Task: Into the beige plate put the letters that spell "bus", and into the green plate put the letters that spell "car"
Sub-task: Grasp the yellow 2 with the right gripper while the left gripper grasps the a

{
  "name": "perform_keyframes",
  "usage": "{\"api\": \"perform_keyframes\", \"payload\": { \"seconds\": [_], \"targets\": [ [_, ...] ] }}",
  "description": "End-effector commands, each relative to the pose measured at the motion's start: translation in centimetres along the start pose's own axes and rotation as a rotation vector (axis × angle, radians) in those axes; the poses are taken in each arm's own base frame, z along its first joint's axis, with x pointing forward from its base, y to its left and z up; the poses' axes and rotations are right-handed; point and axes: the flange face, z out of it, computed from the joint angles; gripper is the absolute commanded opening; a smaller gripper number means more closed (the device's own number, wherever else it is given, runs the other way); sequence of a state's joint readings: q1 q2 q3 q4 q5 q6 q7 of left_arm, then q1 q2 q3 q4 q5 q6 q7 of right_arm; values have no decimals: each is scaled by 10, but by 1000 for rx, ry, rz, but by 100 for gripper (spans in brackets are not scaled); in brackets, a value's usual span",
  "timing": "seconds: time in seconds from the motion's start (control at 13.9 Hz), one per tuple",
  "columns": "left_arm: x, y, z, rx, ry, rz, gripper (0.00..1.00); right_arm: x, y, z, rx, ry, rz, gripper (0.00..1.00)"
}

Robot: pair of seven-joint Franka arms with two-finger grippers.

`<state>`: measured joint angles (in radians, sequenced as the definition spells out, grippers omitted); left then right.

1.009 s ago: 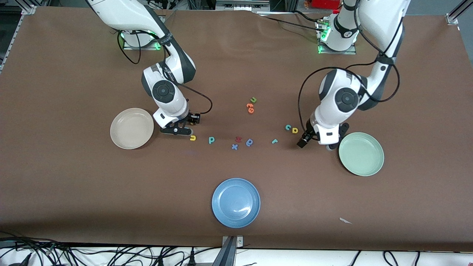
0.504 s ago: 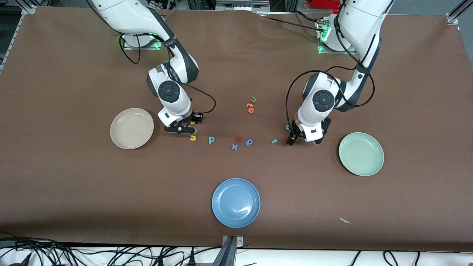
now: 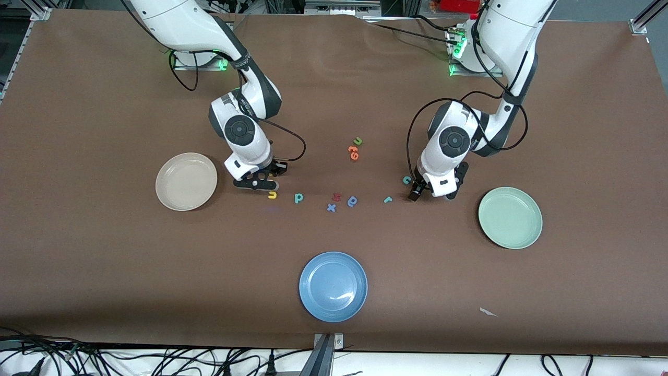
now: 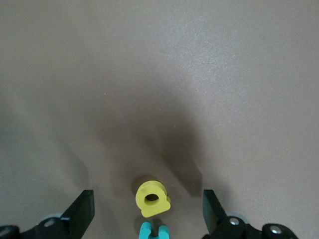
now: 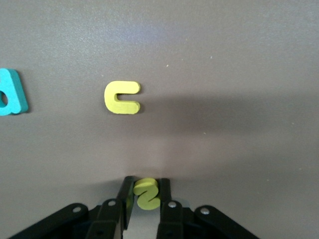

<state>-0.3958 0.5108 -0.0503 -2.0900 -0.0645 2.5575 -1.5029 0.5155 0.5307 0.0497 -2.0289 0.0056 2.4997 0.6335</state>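
Observation:
My right gripper is down at the table beside the beige plate, shut on the yellow "s". The yellow "u" and the teal "b" lie close by on the table. My left gripper is open and low, with the yellow "a" lying flat between its fingers. The teal "c" lies right next to it and the teal "r" a little away. The green plate sits toward the left arm's end.
A red letter, a blue "x" and a blue round letter lie between the two grippers. A green "u" and an orange letter lie farther from the front camera. A blue plate sits near the front edge.
My left arm has swung from beside the green plate to over the yellow "a". My right gripper has shifted slightly and closed its fingers onto the yellow "s".

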Motion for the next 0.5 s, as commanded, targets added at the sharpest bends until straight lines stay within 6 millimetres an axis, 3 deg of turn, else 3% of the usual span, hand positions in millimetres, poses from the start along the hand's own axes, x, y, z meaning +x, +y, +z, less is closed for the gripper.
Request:
{"api": "perform_keyframes", "payload": {
  "seconds": [0.0, 0.22, 0.43],
  "targets": [
    [-2, -2, -2, -25, 20, -28, 86, -1, -1, 3, 2, 10, 6, 8],
    [-8, -2, 5, -19, 20, -34, 81, 13, 10, -21, 10, 39, 14, 8],
    [-9, -2, 8, -16, 20, -45, 71, 39, 50, -55, -49, -3, -64, 8]
  ]
}}
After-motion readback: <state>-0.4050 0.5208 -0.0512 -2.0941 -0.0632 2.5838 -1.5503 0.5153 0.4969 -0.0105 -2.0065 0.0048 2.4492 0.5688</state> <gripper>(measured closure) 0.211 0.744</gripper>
